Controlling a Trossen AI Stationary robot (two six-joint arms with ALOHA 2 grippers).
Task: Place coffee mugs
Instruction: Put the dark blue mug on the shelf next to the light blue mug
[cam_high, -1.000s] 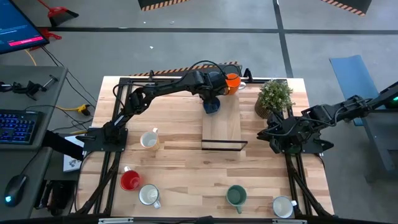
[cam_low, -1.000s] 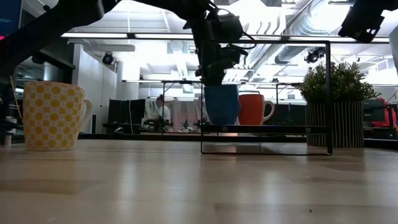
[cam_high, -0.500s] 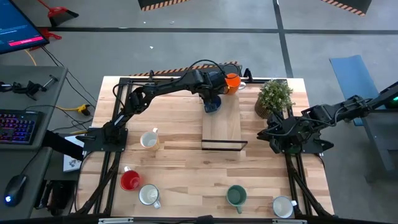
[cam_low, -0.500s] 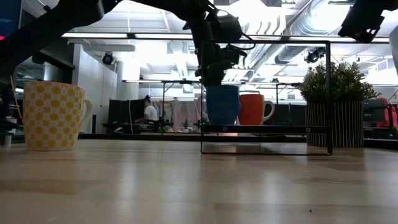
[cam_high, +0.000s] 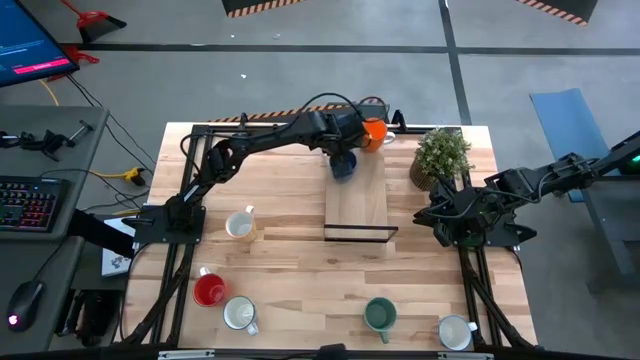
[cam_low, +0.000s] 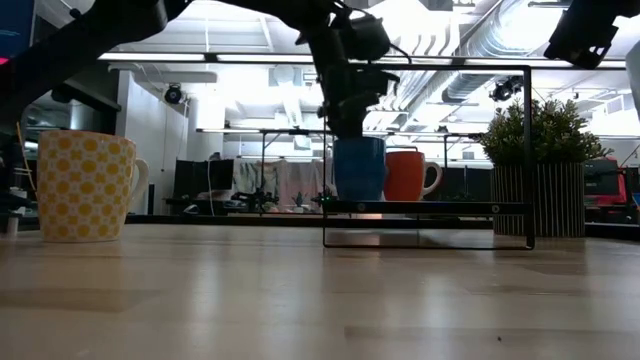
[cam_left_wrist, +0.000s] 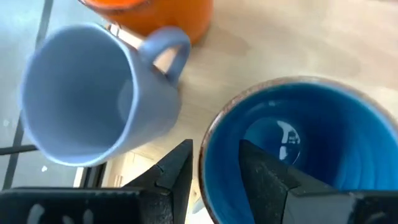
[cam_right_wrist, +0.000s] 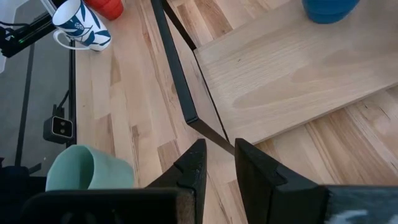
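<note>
Dark blue mug upright on shelf, mouth up; left gripper jaws spread astride its rim

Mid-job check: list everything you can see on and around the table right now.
Dark blue mug: one, on the shelf's far end, under the left gripper.
Orange mug: one, beside the dark blue mug.
Light blue mug: one, next to those two.
Dotted mug: one, cream and yellow, left of the shelf.
Red mug: one, table's left side.
White mugs: two, one beside the red, one at the right corner.
Green mug: one, between the white mugs.
Plant: one, green, right of the shelf.
Shelf: one, wood, black frame, table centre.
Left gripper: open, straddling the dark blue mug's rim.
Right gripper: open, empty, right side.
</note>
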